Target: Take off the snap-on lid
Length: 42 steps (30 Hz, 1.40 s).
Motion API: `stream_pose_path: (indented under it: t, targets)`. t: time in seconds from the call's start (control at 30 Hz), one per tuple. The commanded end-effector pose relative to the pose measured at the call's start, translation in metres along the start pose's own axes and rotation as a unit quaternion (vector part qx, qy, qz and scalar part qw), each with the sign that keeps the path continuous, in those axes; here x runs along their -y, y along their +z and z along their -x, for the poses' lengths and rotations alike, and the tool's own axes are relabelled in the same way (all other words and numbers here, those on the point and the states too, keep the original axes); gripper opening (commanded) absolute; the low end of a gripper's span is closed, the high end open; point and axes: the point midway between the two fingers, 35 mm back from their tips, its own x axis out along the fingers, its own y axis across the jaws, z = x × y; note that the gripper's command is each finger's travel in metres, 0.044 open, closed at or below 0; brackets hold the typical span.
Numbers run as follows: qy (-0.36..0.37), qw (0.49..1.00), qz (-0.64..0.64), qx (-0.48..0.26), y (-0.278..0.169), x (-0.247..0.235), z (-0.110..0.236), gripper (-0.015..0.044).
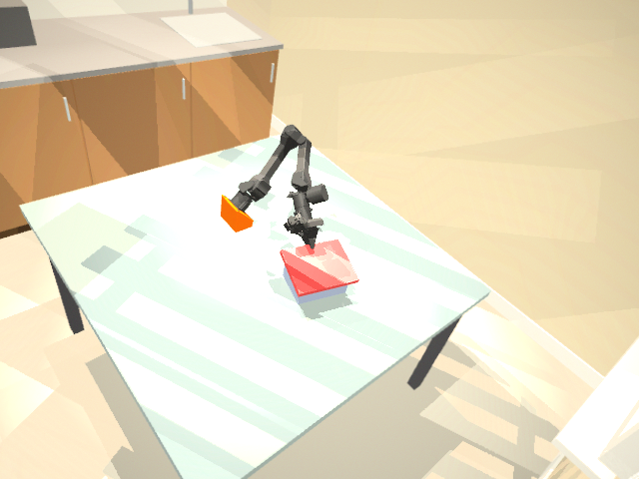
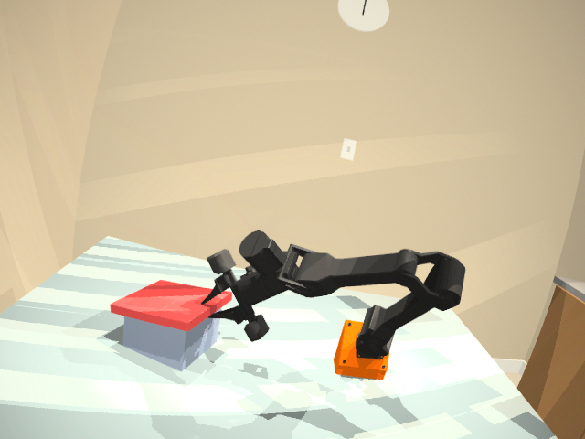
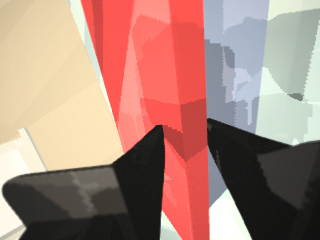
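Observation:
A flat red lid [image 1: 322,267] [image 2: 164,305] [image 3: 170,90] sits on top of a pale blue-grey storage box [image 1: 319,296] [image 2: 164,342] [image 3: 232,75] near the middle of the table. My gripper [image 1: 311,245] [image 2: 211,306] [image 3: 183,128] is shut on the lid's edge nearest the arm, one finger above the lid and one below it. In the wrist view the red edge runs between the two black fingers. The lid looks a little tilted on the box.
The arm's orange base [image 1: 236,215] [image 2: 359,351] stands on the glass-topped table [image 1: 155,309] [image 2: 70,378] behind the box. Wooden cabinets [image 1: 129,113] with a counter stand beyond the table's far edge.

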Motion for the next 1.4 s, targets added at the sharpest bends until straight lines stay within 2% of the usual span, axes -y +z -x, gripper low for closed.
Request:
stream_pose_path:
  t: [0.0,1.37]
  targets:
    - [0.001,1.000,0.001,-0.001,0.000,-0.006,0.003,0.0000]
    - [0.001,1.000,0.002,0.000,0.000,-0.062,0.018,0.0000]
